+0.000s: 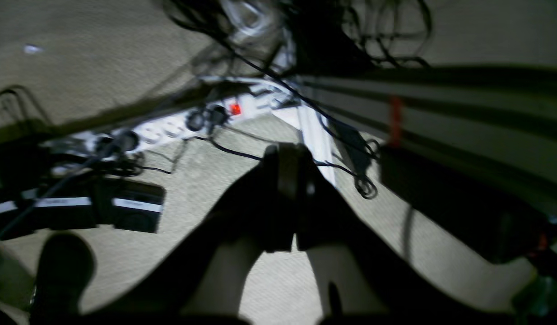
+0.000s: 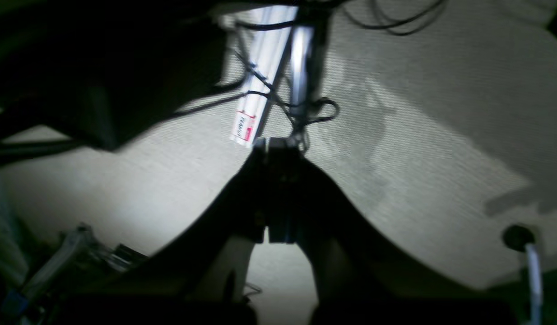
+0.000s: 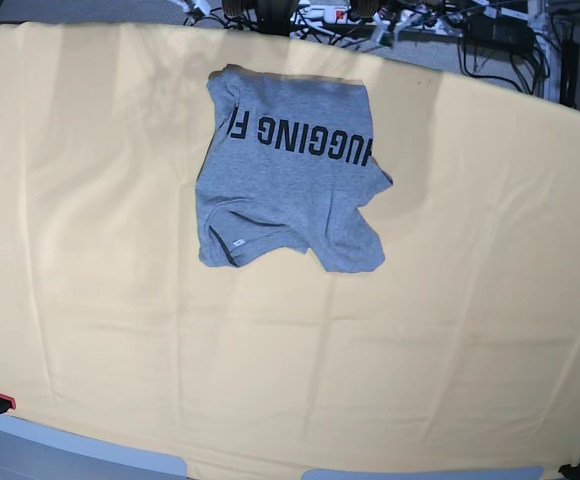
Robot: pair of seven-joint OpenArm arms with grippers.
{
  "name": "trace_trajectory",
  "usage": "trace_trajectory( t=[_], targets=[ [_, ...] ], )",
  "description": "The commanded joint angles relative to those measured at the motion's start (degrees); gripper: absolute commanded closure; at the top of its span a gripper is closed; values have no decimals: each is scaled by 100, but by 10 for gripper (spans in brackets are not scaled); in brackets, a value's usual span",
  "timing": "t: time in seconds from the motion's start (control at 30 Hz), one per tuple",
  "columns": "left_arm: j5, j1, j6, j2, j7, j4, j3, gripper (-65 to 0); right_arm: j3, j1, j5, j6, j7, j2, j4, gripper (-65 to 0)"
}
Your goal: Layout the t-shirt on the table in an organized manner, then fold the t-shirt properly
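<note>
The grey heathered t-shirt (image 3: 288, 175) is lying rumpled and partly folded on the far middle of the table (image 3: 90, 300) — a wide pale-orange cloth with faint creases. Black block letters are reading upside down, "HUGGING F". Both arms are hanging off the table over ribbed carpet and cables; the left gripper (image 1: 291, 198) and right gripper (image 2: 274, 194) are pinching closed, gripping nothing.

The grey t-shirt (image 3: 285, 185) carries black block lettering, upside down in the base view, reading "HUGGING F"; other labels are too blurred.
</note>
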Motion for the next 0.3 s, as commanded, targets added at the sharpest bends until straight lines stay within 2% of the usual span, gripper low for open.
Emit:
trace_trajectory(
  t=[0.0, 0.1, 0.17, 0.27],
  targets=[
    [-4, -72, 37, -9, -118, 44, 68, 0, -4, -20, 7, 33, 109, 9, 28, 0],
    [-337, -232, 98, -11, 94, 44, 243, 0, -4, -20, 7, 57, 107, -4, 28, 0],
    [-654, -326, 90, -7, 247, 44, 306, 0, -4, -20, -212, 13, 107, -4, 28, 0],
    [-776, -334, 92, -7, 260, 44, 326, 0, -4, -22, -260, -37, 109, -4, 28, 0]
  ],
)
